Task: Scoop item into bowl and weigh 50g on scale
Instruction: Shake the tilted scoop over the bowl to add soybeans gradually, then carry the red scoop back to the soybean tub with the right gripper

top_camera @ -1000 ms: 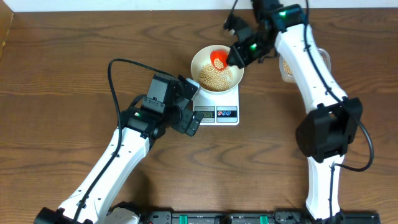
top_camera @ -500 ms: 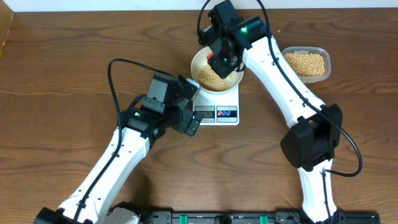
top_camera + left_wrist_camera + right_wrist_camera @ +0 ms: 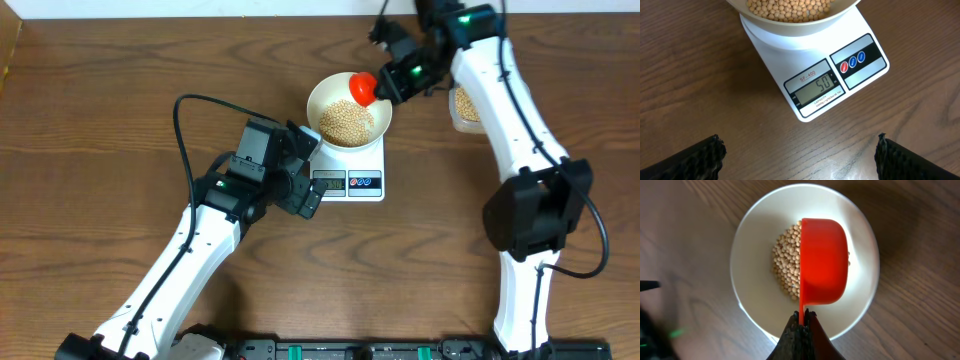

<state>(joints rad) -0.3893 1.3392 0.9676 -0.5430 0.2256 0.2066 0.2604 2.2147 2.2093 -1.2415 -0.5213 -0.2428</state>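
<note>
Scoop (image 3: 822, 262) now back over bowl (image 3: 318, 95) rim — right gripper (image 3: 803, 316) clamped on it, left gripper (image 3: 799, 150) wide, empty

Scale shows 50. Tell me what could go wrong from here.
1. The scale reads 50, yet the red scoop hangs right over the bowl. Anything left in it could drop onto the beans and push the reading past the target.
2. In the overhead view the scoop sits near the bowl's rim. A bump while it pulls away might shift the bowl or spill beans.
</note>
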